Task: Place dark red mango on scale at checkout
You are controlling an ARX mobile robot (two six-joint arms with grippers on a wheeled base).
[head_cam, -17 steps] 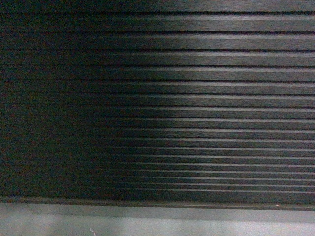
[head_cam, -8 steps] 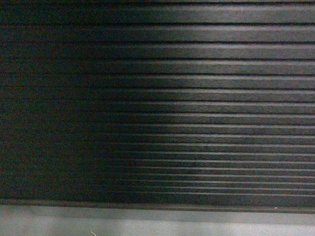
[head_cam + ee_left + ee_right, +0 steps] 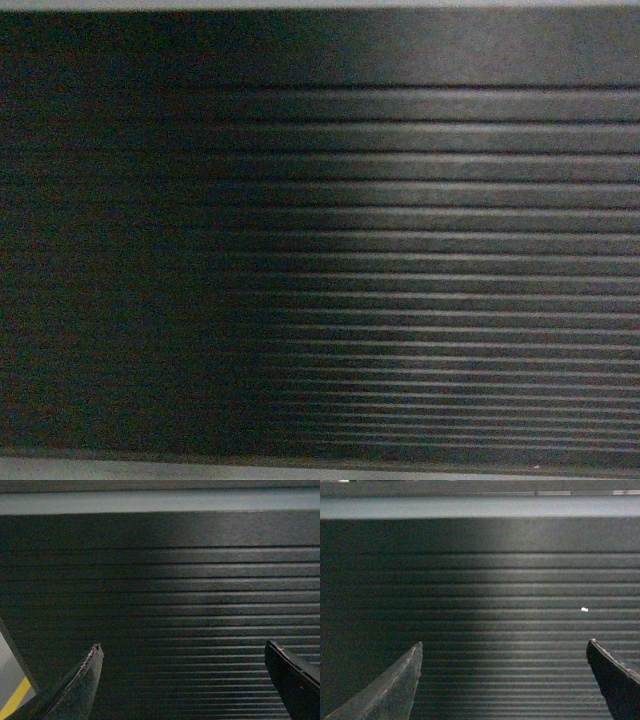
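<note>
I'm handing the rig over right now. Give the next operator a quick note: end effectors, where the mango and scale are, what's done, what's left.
Left end effector: open, empty, facing the checkout ribbed front panel.
Right end effector: open, empty, facing the same panel.
Mango and scale: in none of the three views; all cameras are filled by the dark ribbed panel, with a pale strip along its top edge.
Done: nothing that shows; no mango is held.
Left: find the mango, pick it up, find the scale, set the mango on it.

All views close on checkout (image 3: 400, 250) front
</note>
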